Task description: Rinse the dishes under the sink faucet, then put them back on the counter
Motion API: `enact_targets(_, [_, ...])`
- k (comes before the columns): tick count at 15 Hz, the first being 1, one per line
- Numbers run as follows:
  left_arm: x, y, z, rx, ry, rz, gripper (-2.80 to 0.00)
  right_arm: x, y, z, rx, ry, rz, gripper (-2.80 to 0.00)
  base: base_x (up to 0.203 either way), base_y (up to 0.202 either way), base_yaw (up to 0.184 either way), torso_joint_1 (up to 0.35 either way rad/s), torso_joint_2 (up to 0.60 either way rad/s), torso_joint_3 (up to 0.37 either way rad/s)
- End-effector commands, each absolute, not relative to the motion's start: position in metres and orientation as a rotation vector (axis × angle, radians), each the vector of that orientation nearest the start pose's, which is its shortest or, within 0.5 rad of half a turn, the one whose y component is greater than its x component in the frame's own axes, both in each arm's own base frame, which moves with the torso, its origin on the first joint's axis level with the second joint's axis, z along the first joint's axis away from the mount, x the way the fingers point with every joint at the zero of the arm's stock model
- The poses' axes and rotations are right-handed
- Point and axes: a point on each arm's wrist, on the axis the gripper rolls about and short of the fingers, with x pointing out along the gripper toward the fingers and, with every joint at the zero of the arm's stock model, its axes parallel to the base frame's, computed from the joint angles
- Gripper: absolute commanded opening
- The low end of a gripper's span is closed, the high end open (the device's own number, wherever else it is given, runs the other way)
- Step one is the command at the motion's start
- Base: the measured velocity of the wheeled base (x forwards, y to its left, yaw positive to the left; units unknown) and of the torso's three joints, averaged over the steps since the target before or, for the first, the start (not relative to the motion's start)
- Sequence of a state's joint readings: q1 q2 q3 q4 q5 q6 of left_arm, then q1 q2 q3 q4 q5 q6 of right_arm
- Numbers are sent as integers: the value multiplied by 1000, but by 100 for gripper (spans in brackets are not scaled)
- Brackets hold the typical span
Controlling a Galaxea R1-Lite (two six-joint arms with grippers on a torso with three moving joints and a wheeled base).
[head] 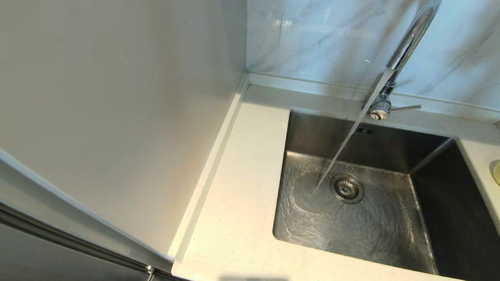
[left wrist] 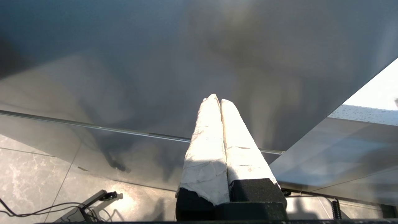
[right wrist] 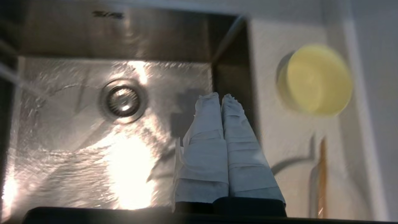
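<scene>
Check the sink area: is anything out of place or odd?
Water runs from the faucet into an empty sink; the bowl sits dry-side on the counter.

Back wall: grey-veined glossy marble panel (head: 330, 34), meeting the worktop's raised edge.
Left side: plain beige matte side panel (head: 109, 88), tall, upright.
Floor: pale marbled glossy tiles (left wrist: 28, 174), black cables (left wrist: 46, 210) lying loose.
Light: bright, strong glare patches.
</scene>
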State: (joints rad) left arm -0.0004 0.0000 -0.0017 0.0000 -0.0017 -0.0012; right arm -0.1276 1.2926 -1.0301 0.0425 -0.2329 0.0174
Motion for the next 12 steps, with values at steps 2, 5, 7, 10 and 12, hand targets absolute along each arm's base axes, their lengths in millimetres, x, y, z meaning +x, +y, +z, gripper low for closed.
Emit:
enact_targets(2, [-23,0,76,-2,-2,-2,-280,138,-15,281,60,230,-330,-280,0,0,0,0,0,0])
enact_targets(5, [-23,0,76,-2,-2,-2,-280,75,-9,246,91,188,-296,-280,0,0,0,0,0,0])
enact_targets(7, [-23,0,76,-2,-2,-2,-280,34,-6,220,101,123,-259,-280,0,0,0,0,0,0])
enact_targets(10, [-23,0,76,-2,-2,-2,-280,-9,-3,173,66,29,-226,-280,0,0,0,0,0,0])
enact_targets(12, [-23,0,76,-2,-2,-3,-280,-9,-4,150,13,40,-253,-280,0,0,0,0,0,0])
